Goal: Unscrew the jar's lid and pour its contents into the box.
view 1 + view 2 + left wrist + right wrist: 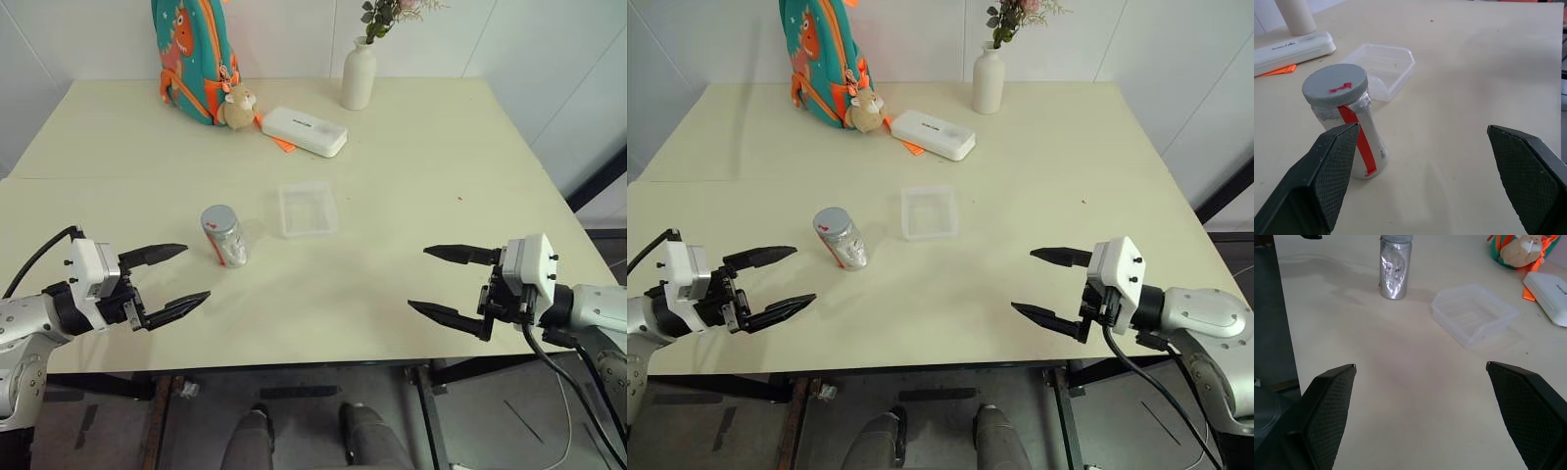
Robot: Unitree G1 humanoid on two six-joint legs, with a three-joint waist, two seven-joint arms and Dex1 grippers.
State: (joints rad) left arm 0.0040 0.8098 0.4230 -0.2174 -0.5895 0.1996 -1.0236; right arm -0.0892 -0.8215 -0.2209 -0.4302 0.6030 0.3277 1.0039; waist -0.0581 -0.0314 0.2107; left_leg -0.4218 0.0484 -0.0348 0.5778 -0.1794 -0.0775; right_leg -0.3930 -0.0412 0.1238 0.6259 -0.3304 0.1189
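Both arms held level over the tabletop's near edge, left gripper [167,282] and right gripper [446,284] pointing inward with jaws spread wide and empty, jar [224,236] upright with lid [1335,85] on mid-table, box [308,209] just beside it.

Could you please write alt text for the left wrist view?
A lidded jar with a red strip stands on a cream table beyond the open left tool. Behind it sit an empty clear box and a white case.

No legible text: only an unreadable dark line on the white case [1288,49].
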